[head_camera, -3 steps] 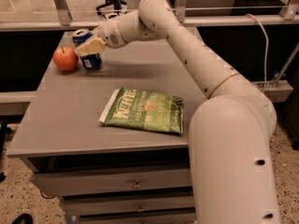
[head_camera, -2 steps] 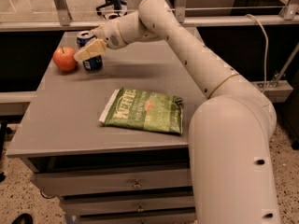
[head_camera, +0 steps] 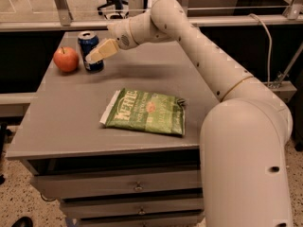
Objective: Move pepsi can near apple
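Observation:
The pepsi can (head_camera: 89, 45), dark blue with a silver top, stands upright at the far left of the grey table (head_camera: 61, 122). The red apple (head_camera: 66, 59) sits just to its left, a small gap apart. My gripper (head_camera: 97, 55) is at the can's right side, a little above the table, with one tan finger (head_camera: 102, 51) crossing in front of the can's lower right. The gripper is open and the can stands on its own.
A green Kettle chip bag (head_camera: 146, 111) lies flat in the middle of the table. My white arm (head_camera: 208, 65) reaches in from the right over the table's back. Drawers (head_camera: 137, 187) sit under the front edge. A railing (head_camera: 42, 25) runs behind the table.
My gripper has drawn back a little to the right, away from the can. The can and the apple have stayed where they were.

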### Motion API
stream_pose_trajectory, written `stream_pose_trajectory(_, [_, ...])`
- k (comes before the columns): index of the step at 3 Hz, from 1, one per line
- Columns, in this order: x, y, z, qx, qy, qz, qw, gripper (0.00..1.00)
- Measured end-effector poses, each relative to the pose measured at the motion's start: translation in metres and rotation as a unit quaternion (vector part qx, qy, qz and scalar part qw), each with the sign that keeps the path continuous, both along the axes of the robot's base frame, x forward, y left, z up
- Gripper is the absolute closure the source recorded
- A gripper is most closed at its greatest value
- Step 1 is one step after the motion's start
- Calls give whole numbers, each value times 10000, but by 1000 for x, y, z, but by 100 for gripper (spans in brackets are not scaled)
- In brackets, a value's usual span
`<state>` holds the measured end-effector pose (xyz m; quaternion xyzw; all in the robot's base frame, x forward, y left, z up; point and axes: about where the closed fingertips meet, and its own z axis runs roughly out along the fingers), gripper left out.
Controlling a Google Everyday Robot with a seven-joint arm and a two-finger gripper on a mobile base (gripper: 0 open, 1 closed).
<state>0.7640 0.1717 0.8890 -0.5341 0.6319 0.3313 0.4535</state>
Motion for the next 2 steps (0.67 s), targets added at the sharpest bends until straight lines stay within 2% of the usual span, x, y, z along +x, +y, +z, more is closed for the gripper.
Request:
stream_pose_trajectory(1, [14,-61,-2,42,-61,-321,9995,0])
stream_pose_trajectory(2, [26,-137,1,114,-179,-762,9969,0])
